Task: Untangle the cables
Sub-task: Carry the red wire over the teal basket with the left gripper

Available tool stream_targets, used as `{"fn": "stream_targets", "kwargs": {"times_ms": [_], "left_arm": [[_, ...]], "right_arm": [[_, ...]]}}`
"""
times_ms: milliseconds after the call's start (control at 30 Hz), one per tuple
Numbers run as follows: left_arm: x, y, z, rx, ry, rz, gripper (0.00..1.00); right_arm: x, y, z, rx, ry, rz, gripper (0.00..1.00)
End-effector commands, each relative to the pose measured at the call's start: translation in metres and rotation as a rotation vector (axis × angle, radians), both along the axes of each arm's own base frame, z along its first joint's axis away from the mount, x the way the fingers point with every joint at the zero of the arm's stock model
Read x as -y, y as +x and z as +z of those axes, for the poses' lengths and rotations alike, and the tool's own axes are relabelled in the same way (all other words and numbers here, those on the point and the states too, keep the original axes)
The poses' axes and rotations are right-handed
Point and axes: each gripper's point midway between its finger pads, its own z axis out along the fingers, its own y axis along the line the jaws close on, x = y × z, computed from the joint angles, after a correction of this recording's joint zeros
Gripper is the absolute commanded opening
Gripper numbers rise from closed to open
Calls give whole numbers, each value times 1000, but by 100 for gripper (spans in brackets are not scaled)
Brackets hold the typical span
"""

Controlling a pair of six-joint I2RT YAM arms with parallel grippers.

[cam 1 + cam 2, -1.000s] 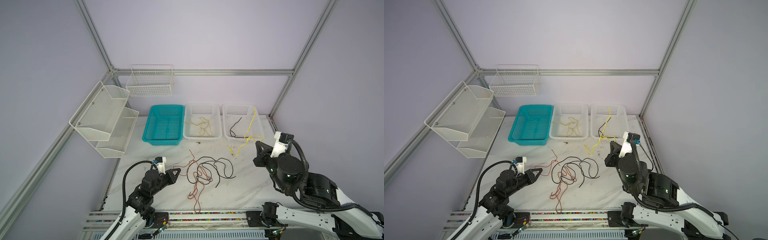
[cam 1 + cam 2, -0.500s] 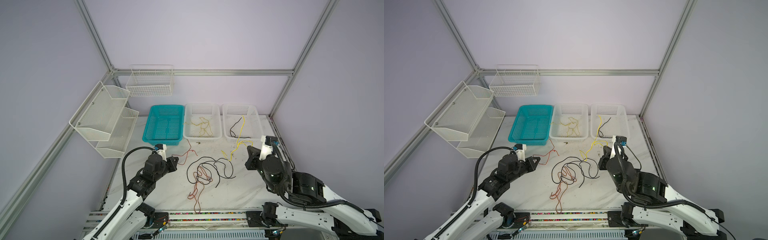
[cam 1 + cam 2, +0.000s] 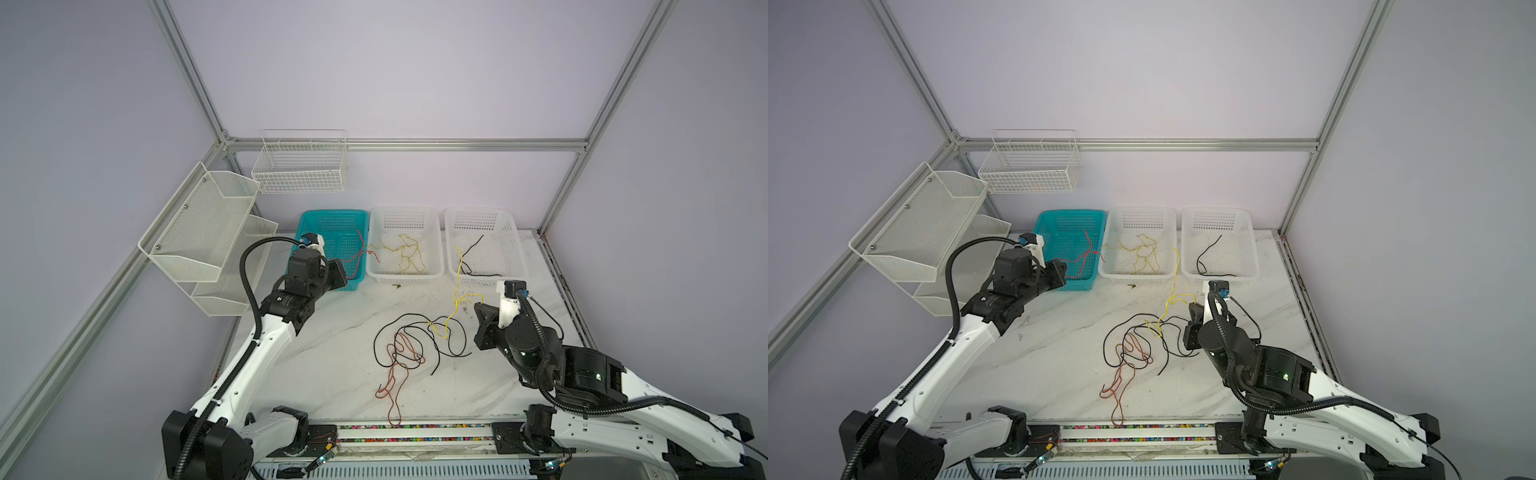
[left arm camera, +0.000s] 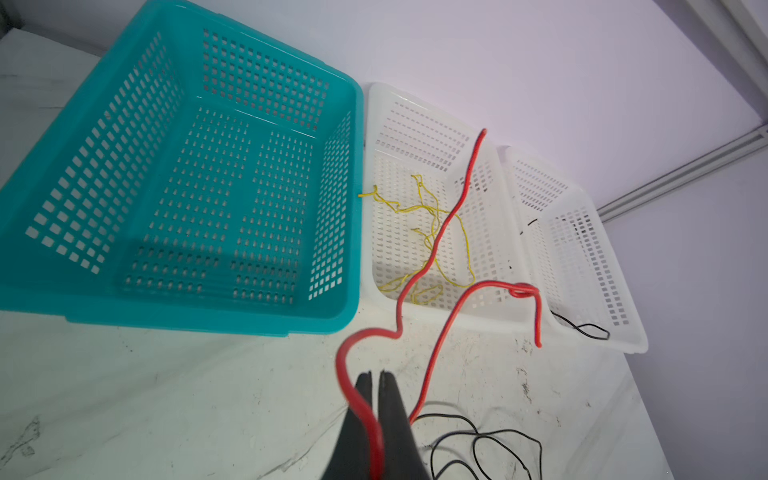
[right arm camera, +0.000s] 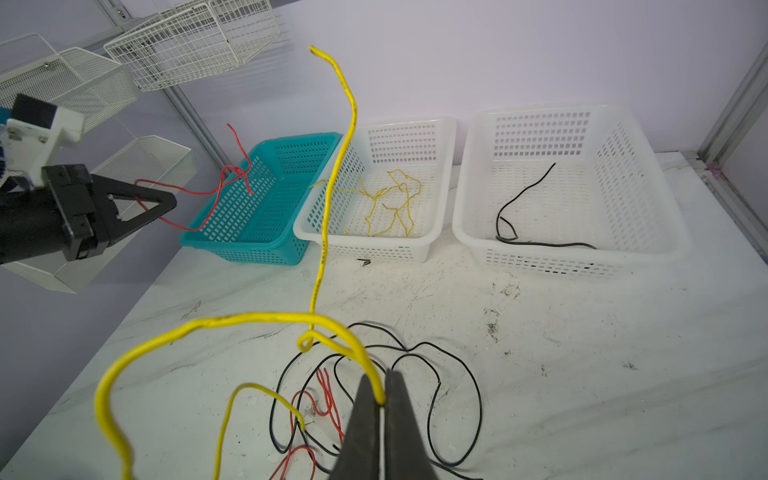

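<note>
Left gripper [image 4: 376,374], pinching red cable [image 4: 490,283], swung up to teal basket [image 4: 166,311]; right gripper [image 5: 380,376], clamped on yellow cable [image 5: 257,319], slid leftward.

Bright, even light; soft shadows, edges bowed.

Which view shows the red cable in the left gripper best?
The left wrist view: the red cable runs large and close, pinched in the shut jaws of the left gripper, both free ends visible. Both top views show only a thin thread by the teal basket. The right wrist view shows it small, side-on.
</note>
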Motion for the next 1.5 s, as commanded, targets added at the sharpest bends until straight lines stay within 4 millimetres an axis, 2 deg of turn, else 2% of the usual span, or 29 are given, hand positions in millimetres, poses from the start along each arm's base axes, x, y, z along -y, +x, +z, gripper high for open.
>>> {"fn": "stream_targets", "kwargs": {"times_ms": [0,233,400,567,800,967,1067,1333,1467], "left_arm": [[-21,31,41,85,9,60,0],[-45,89,6,3,-33,117,0],[-56,119,-9,-31,-17,141,0],[-66,143,-41,-123,42,164,0],[-66,160,-76,-198,52,123,0],[-70,166,-99,-250,65,126,5],[-70,167,-106,-269,61,115,7],[-67,168,-101,-261,57,97,22],[-67,168,-90,-242,53,93,29]], "right_arm": [[-5,-2,3,15,30,36,0],[-5,-6,-2,10,37,62,0],[-3,-11,-5,8,51,87,0],[-5,-12,-8,0,51,101,0],[-3,-13,-8,3,52,98,0],[-2,-13,-8,3,54,99,0],[0,-14,-8,6,60,98,0],[1,-13,-8,7,58,92,0],[1,-14,-8,7,60,92,0]]}}
